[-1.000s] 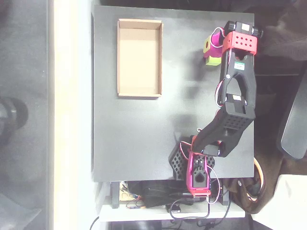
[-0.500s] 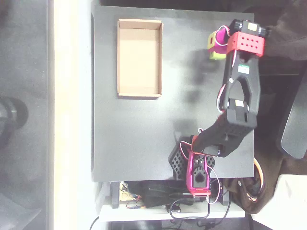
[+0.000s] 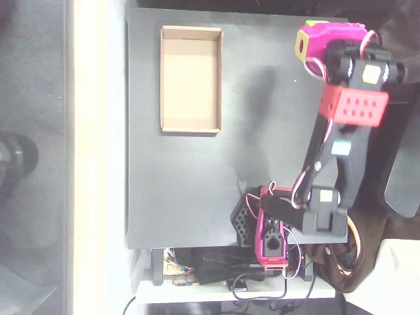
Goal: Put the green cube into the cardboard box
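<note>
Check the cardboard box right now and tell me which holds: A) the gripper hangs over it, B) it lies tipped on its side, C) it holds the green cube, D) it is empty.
D: the cardboard box shows only its bare tan floor, and the gripper is off at the table's upper right corner in the overhead view.

In the overhead view, a broad stretch of bare black table (image 3: 190,177) is seen to the left of the gripper (image 3: 303,44), with nothing standing on it. The only raised thing on that side is the cardboard box (image 3: 191,79), well apart from the gripper; its low walls surround an open, unfilled floor.
</note>
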Available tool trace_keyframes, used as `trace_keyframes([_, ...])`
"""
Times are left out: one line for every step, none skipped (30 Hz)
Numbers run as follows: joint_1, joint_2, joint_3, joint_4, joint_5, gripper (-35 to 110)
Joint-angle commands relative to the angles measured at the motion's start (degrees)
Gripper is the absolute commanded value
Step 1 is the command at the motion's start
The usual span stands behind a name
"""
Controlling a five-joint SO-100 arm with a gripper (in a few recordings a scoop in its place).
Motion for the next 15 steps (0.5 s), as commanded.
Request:
trace_keyframes([-3.87, 7.65, -0.62, -0.09, 0.35, 11])
trace_keyframes([-5.36, 8.70, -0.62, -0.09, 0.35, 11])
trace_keyframes([-6.94, 9.67, -0.62, -0.09, 0.35, 11])
trace_keyframes([-8.61, 10.46, -0.62, -0.09, 0.35, 11])
trace_keyframes([-10.37, 11.16, -0.62, -0.09, 0.35, 11])
trace_keyframes([-12.04, 11.69, -0.62, -0.09, 0.35, 11])
trace_keyframes([-13.80, 12.04, -0.62, -0.09, 0.35, 11])
trace_keyframes([-15.56, 12.39, -0.62, -0.09, 0.35, 11])
trace_keyframes([-17.31, 12.57, -0.62, -0.09, 0.35, 11])
trace_keyframes([-19.07, 12.57, -0.62, -0.18, 0.35, 11])
trace_keyframes([-20.65, 12.48, -0.62, -0.18, 0.35, 11])
trace_keyframes([-22.24, 12.13, -0.62, -0.18, 0.35, 12])
trace_keyframes([-23.73, 11.87, -0.53, -0.18, 0.35, 12])
trace_keyframes([-25.22, 11.78, 0.00, -0.18, 0.35, 12])
trace_keyframes([-26.46, 11.43, 0.18, -0.18, 0.35, 12])
